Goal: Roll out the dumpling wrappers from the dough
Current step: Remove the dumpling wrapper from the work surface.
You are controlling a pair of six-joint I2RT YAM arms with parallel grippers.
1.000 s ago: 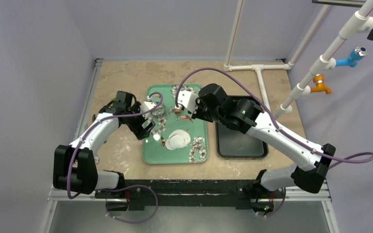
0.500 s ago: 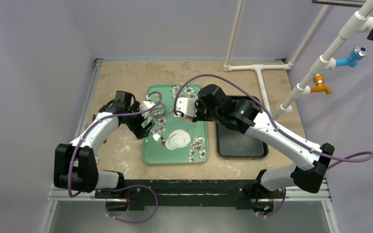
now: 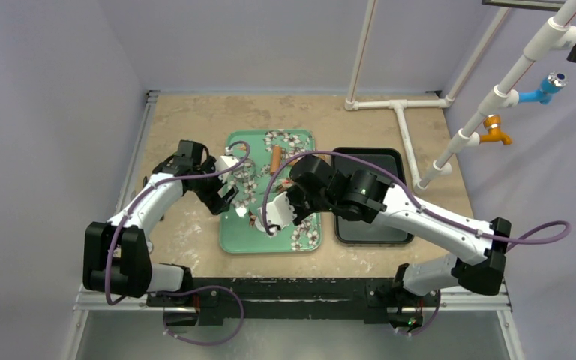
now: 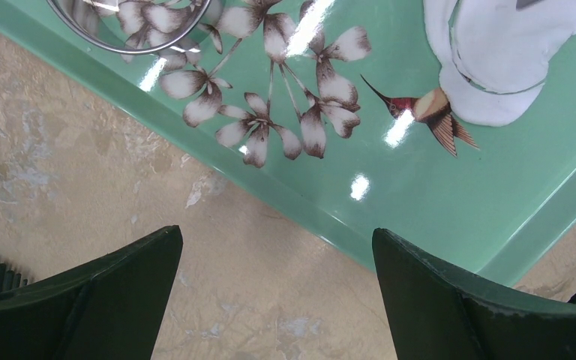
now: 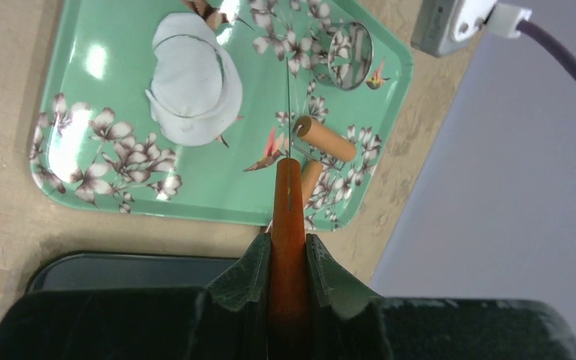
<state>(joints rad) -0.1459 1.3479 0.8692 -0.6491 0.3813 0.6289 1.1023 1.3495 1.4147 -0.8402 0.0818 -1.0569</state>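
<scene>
Right gripper (image 5: 289, 240), over the green floral rectangular tray (image 5: 210, 180) with the flattened white dough (image 5: 195, 82) at upper left of its wrist view, pinches a red-brown wooden handle (image 5: 288, 195); even strokes outward from the dough's centre should thin it best.

The left arm (image 3: 146, 206) bends out from its base and reaches inward. The left gripper (image 4: 274, 234) points down close over the surface, jaws spread wide with nothing between them. The right arm (image 3: 420, 214) stretches from its base across toward the left, wrist turned back toward the near edge. The right gripper (image 5: 289, 241) has its jaws clamped tight on a slim orange-brown handle (image 5: 288, 195).
</scene>
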